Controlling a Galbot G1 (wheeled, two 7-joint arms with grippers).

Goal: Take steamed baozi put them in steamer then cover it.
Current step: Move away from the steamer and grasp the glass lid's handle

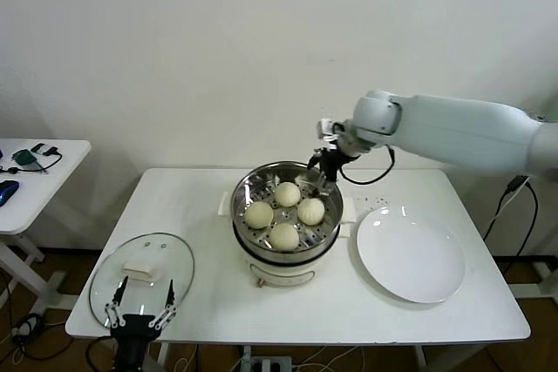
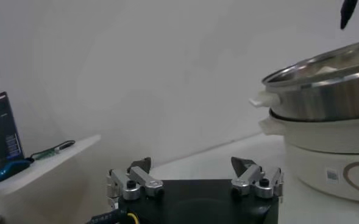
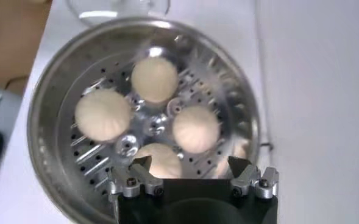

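The steamer (image 1: 248,187) stands mid-table with several cream-white baozi (image 1: 284,236) resting on its perforated floor. My right gripper (image 1: 324,168) hangs open just above the pot's far rim, holding nothing. In the right wrist view the baozi (image 3: 155,79) lie below the open right gripper (image 3: 192,167), inside the steel steamer (image 3: 45,91). The cover (image 1: 170,254), a glass lid with a white handle, lies flat at the table's front left corner. My left gripper (image 1: 139,309) waits open at the lid's near edge. In the left wrist view the left gripper (image 2: 191,167) is empty, with the steamer (image 2: 325,91) off to one side.
A flat white plate (image 1: 410,254) lies right of the steamer with nothing on it. A small side table (image 1: 39,172) with a mouse and cables stands beyond the table's left edge. A wall is close behind the table.
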